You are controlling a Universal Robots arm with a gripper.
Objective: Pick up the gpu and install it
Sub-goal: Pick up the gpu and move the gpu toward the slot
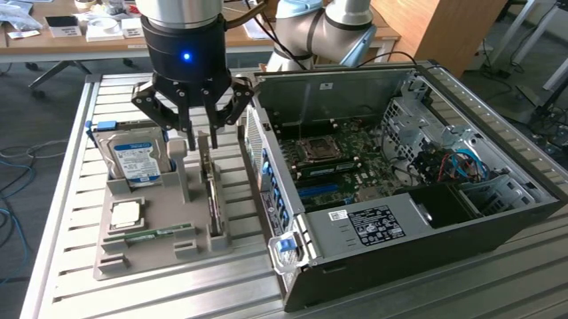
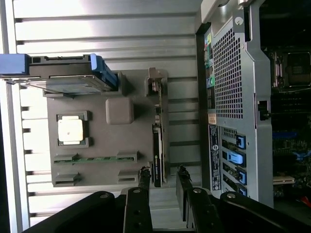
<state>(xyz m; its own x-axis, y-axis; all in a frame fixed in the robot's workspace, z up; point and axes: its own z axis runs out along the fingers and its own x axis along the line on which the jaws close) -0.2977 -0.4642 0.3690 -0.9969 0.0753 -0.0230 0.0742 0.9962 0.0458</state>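
The gpu [image 1: 213, 194] stands on its long edge in a slot of the grey holder tray [image 1: 151, 256], beside the open computer case [image 1: 400, 179]. In the wrist view the gpu [image 2: 158, 141] appears as a thin dark card running toward my gripper [image 2: 163, 182]. My gripper [image 1: 201, 142] hangs above the card's middle part. It is open, with one finger on each side of the card's line and a gap to both. Nothing is held.
On the same tray are a silver hard drive [image 1: 138, 159] in a blue carrier, a CPU [image 1: 127, 212] and a narrow RAM stick [image 1: 151, 234]. The case's rear panel [image 2: 233, 97] stands close beside the tray. A slatted metal table [image 1: 71, 199] carries everything.
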